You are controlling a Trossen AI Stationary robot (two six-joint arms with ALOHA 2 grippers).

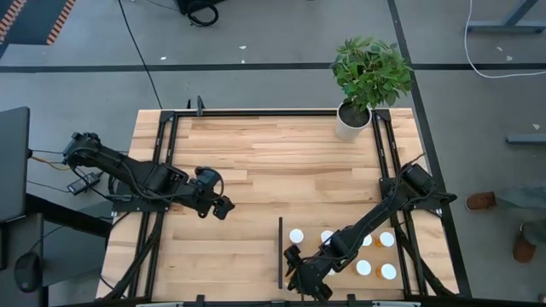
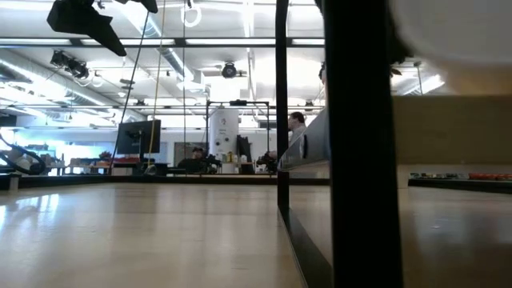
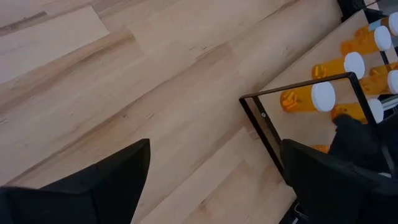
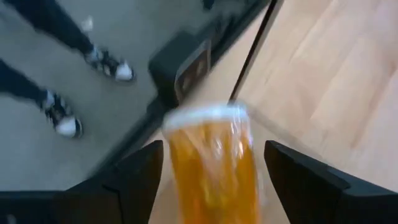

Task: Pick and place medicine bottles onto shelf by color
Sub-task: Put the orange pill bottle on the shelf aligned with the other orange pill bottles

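Left to right. The left gripper (image 1: 223,207) waits over bare tabletop (image 1: 256,153) left of the shelf (image 1: 341,256), its fingers (image 3: 112,180) spread wide and empty; it is parked clear of the work, apparently so the other arm can reach. The black strip (image 1: 280,251) marks the shelf's left edge. Just right of it, at the shelf's near corner, the right gripper (image 1: 300,275) straddles an orange medicine bottle (image 4: 214,168); whether its fingers (image 4: 134,177) already grip cannot be told. White-capped medicine bottles (image 1: 296,236) stand farther right on the shelf, presumably grouped by color.
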